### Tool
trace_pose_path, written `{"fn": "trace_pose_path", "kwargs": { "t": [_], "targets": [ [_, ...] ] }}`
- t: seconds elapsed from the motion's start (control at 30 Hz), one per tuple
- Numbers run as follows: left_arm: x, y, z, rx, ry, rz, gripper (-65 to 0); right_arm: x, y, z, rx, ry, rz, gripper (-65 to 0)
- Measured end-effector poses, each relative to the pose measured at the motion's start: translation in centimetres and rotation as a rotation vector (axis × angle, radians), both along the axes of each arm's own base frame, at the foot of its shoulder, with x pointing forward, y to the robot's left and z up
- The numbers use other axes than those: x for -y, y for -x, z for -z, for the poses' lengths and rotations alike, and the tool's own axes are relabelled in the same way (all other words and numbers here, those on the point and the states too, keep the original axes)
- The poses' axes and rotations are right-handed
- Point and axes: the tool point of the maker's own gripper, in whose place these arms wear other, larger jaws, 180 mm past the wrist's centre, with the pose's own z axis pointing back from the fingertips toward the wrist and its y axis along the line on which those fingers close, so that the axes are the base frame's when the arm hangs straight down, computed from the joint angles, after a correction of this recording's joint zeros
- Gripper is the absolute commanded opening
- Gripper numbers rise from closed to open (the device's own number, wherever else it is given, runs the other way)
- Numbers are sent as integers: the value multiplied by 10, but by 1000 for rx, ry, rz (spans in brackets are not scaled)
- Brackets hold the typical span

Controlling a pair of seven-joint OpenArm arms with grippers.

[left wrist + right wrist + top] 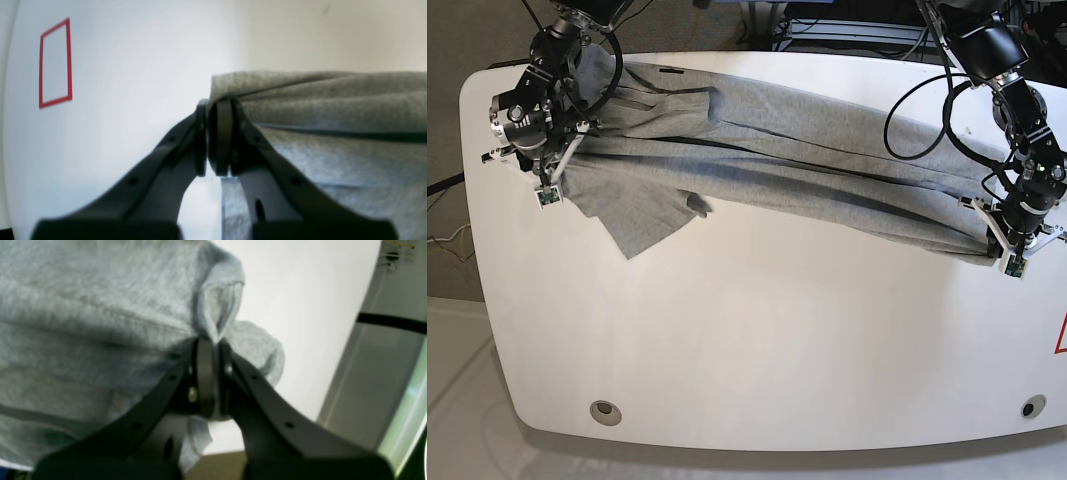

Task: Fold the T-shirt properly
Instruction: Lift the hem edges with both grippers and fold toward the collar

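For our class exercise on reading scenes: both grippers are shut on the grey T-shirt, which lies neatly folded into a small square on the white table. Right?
Not quite. Both grippers, left and right, are shut on the T-shirt, but it is stretched long between them across the white table, as the base view shows.

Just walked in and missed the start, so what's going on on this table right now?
A two-armed robot is folding a grey T-shirt on a white table. The left gripper and the right gripper are each shut on an end of the shirt, which is stretched in a long bunched band between them. One sleeve hangs loose near the right gripper. No neat fold yet.
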Motion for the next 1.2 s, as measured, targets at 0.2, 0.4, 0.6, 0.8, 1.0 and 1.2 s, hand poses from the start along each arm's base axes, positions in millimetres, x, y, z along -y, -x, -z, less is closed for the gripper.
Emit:
{"fn": "trace_pose_path", "kwargs": {
  "t": [0.2, 0.4, 0.6, 0.8, 1.0, 1.2],
  "targets": [
    [-3, 11, 10, -31, -3, -5, -621, -1, 14, 8, -35, 0, -7, -637],
    [-4, 22, 19, -62, -7, -4, -621, 0, 32, 17, -82, 2, -7, -637],
    [-5, 27, 23, -72, -6, -1, -621, 0, 45, 23, -115, 1, -8, -637],
    [-5, 38, 32, -103, -7, -1, -621, 0, 55, 27, -140, 0, -7, -637],
    [-4, 42, 36, -116, -7, -3, -621, -1, 62, 33, -165, -9, -4, -637],
    [-5, 50, 55, -160, 26, -14, -621, -3, 72, 50, -216, -39, 7, -637]
  ]
}}
